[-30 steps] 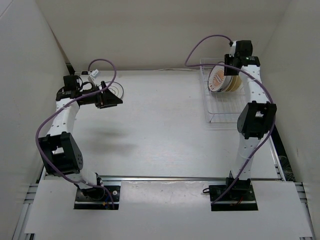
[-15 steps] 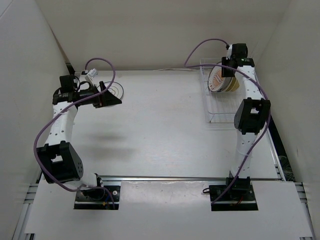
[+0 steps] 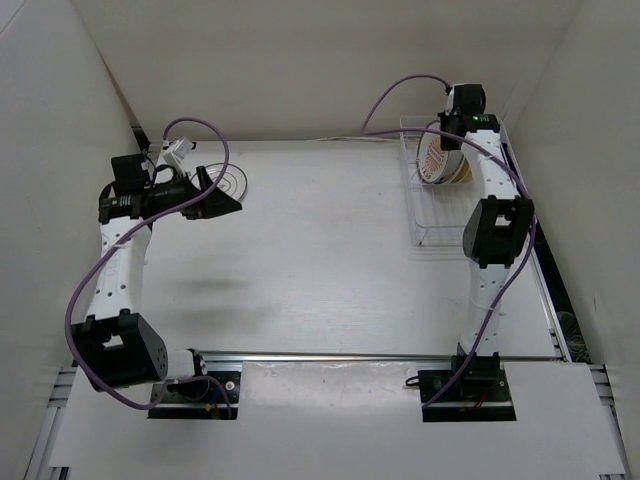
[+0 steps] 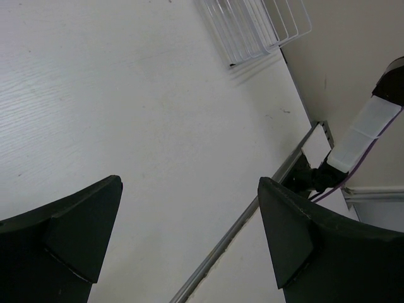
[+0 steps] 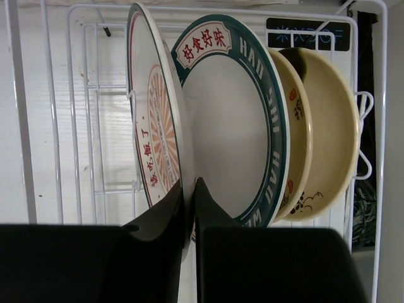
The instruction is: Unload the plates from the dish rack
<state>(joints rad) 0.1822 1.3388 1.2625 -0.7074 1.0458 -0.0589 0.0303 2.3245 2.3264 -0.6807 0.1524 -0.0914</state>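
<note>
1. Now the right arm is lower and farther left over the dish rack [image 3: 437, 230] than it did a second ago. The right gripper [image 5: 189, 189] sits over the row of upright plates at the rack's far end.
2. Its fingers are pinched almost together on the rim of the orange-patterned plate [image 5: 154, 126], the first in the row. The plate looks gripped but not lifted, as it still stands among the wires.
3. Right behind it stands the green-rimmed plate [image 5: 233, 120], close against it. After that come the cream plates [image 5: 328, 126], both with small markings. All of them are upright inside the rack.
4. The left arm has shifted only slightly. The left gripper [image 4: 189, 186] hangs over the bare table [image 3: 320, 250] with its jaws spread wide and nothing between them.
5. A ringed plate [image 3: 236, 183] lies flat on the table just beyond the left gripper, well apart from the rack. It is probably one already unloaded.
6. The reach has turned into a hold, so the next extraction appears ready to begin, with four plates left in the rack.
7. The lift likely needs to go straight up along the slot. A tilt could drag the green-rimmed neighbour or catch the wires.
</note>
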